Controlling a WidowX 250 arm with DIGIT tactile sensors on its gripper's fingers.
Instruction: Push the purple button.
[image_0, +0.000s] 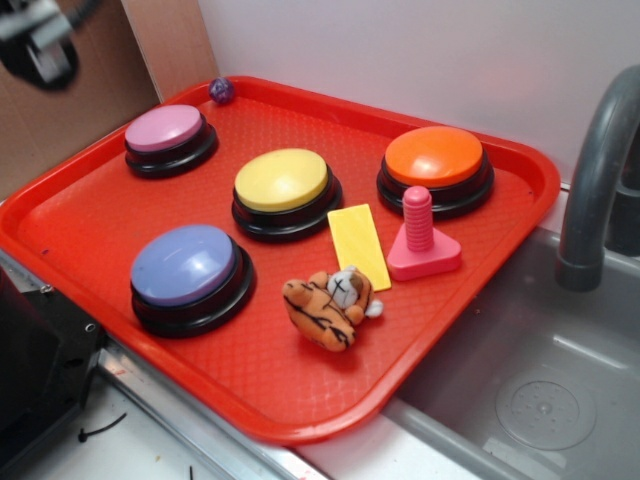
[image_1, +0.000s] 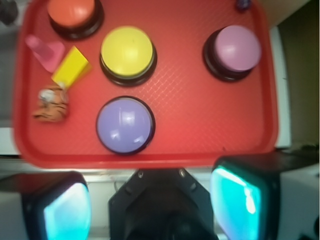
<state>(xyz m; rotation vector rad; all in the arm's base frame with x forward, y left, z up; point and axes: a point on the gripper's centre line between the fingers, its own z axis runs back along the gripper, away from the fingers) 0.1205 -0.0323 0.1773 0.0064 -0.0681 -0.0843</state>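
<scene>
Hovering high above the near edge of the red tray (image_1: 150, 157), the end effector (image_1: 150, 210) stands wide and holds nothing, its pads (image_1: 235, 202) well apart. This looks like the approach step: the purple button (image_1: 125, 125) sits just ahead, at the tray's near side, untouched. Next, moving forward and straight down onto its dome. The yellow button (image_1: 127, 52) lies beyond, the striped toy tiger (image_1: 51, 105) to one side; neither blocks the path.
</scene>
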